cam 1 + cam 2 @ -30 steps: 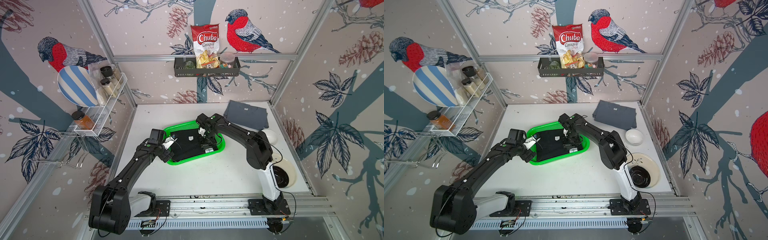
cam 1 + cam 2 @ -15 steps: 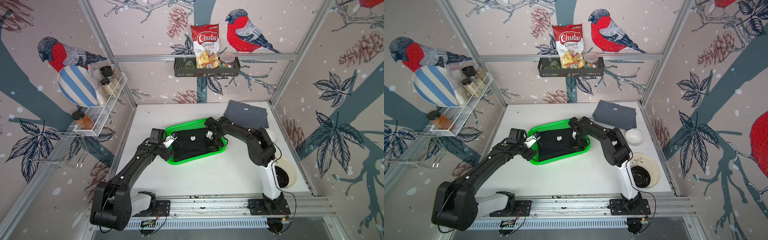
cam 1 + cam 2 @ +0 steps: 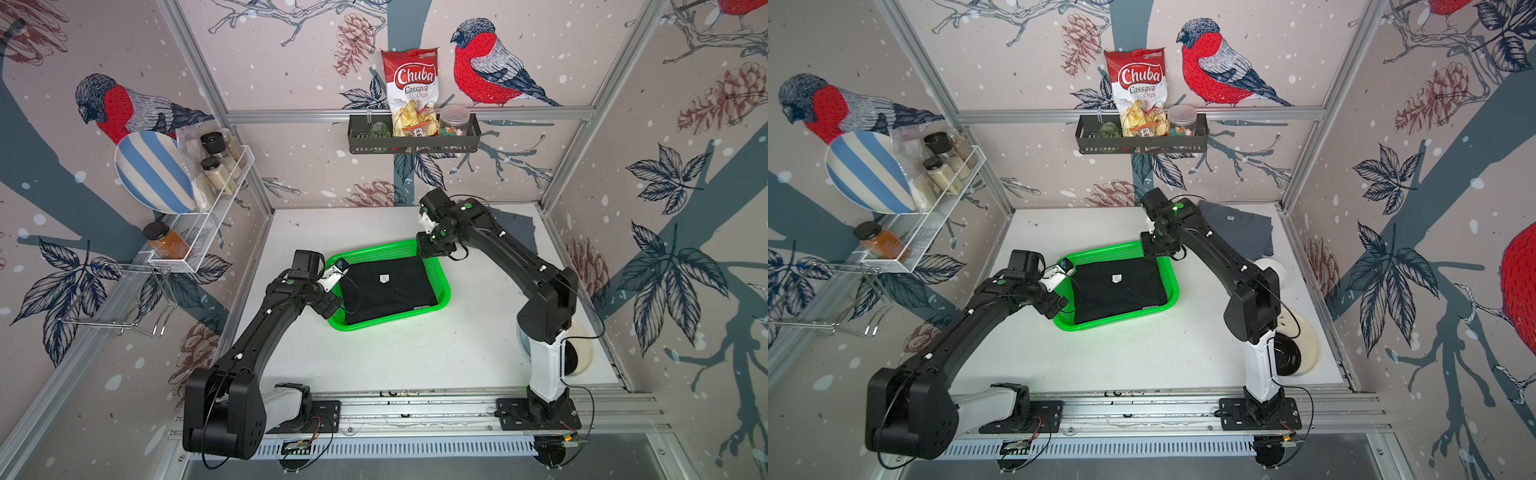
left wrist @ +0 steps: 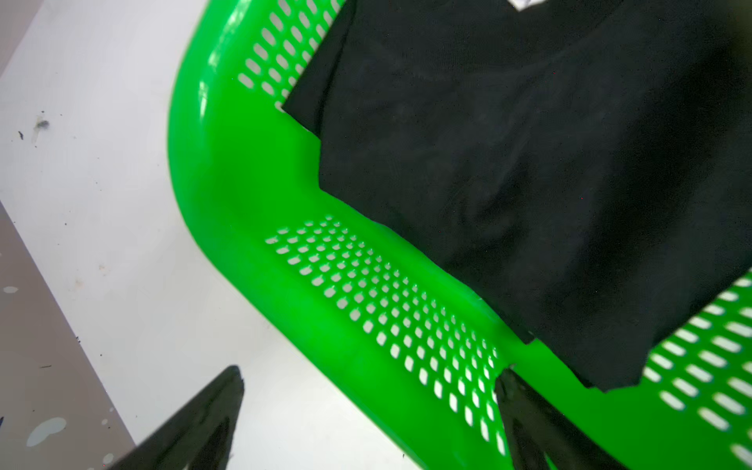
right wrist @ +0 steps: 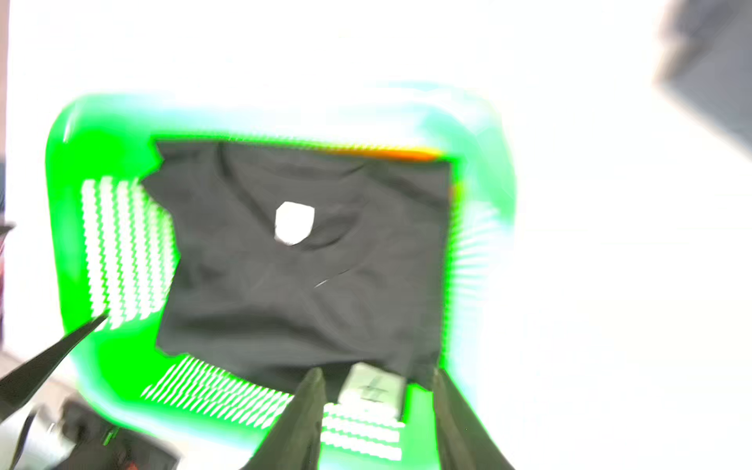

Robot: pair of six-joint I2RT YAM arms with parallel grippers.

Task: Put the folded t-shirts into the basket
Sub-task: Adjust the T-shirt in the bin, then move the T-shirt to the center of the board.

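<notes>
Inside one green basket, one black t-shirt is lying over one orange cloth edge; one grey t-shirt is lying on the desk. Left claw and right claw are gaping, holding nothing.

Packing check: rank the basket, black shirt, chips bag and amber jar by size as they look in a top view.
1. basket
2. black shirt and chips bag: they look about alike, so unranked
3. amber jar
</notes>
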